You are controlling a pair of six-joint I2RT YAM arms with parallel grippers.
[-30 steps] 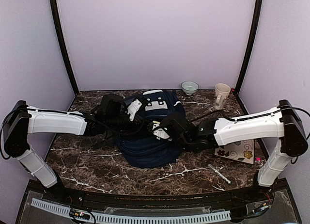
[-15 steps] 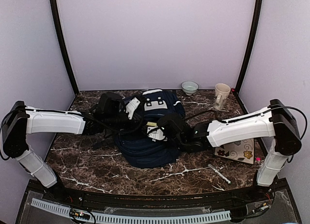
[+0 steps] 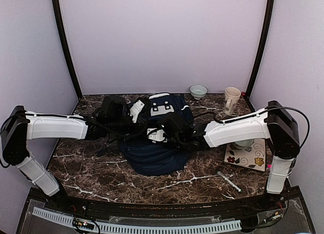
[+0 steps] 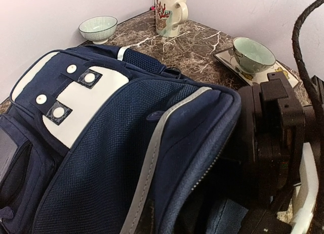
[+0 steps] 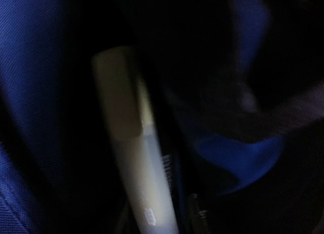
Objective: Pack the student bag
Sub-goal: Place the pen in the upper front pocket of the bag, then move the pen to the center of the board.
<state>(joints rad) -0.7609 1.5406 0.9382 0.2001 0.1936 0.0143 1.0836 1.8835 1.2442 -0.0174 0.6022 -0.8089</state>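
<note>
Right wrist: inside student bag (image 5: 30,92), cramped.

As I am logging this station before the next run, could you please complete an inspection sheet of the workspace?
Surface: dark marble table, nothing spilled seen.
Job's things: student bag lying mid-table, compartment gaping open.
Clutter: bowl and mug at the back; second bowl on floral tile; pen-like stick front right.
Grippers: left gripper at the bag's left side; right gripper in the opening; jaw states unclear.
Cables: black cable arcs past the left wrist camera.
Surroundings: lilac walls, black posts.
</note>
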